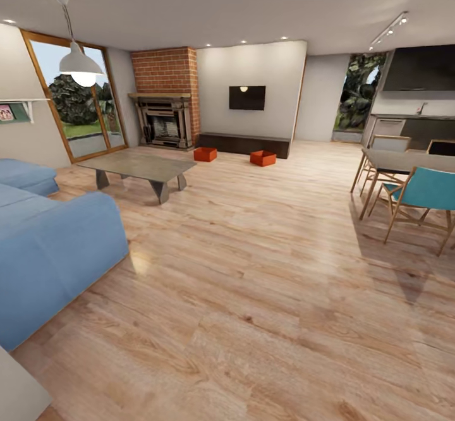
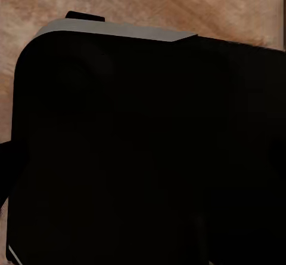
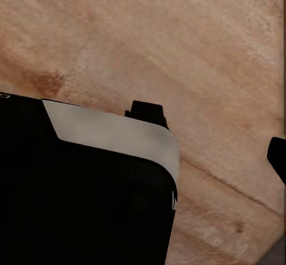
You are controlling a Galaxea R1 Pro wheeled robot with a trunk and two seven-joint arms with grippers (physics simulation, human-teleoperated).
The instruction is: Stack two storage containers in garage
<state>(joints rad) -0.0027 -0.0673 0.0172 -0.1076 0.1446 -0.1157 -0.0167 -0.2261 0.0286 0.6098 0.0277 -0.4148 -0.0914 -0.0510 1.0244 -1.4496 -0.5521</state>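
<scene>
Two orange bins sit on the wood floor (image 1: 265, 294) at the far end of the living room, well apart from the robot. Going from the left of the head view: a blue sofa (image 1: 50, 250) fills the near left corner, with a large window (image 1: 79, 105) behind it and a white hanging lamp (image 1: 79, 61) above. Next comes a low grey coffee table (image 1: 142, 168), and behind it a red-brick fireplace (image 1: 165, 102). The left bin (image 1: 205, 153) lies just in front of the long dark bench (image 1: 243, 143), near the fireplace. The right bin (image 1: 263, 158) lies further along the same bench, near its other end, with bare floor between the two bins. A black TV (image 1: 247, 97) hangs on the white wall above the bench. At the far right stand a dining table (image 1: 404, 158) with wooden chairs, one with a teal seat (image 1: 426, 190), and dark kitchen cabinets (image 1: 420, 70) behind them.

In the left wrist view a black body blocks most of the frame, so whether the left jaws are spread or closed cannot be told. In the right wrist view two dark fingertips (image 3: 146, 113) stand well apart over the wood floor, pinching nothing.
</scene>
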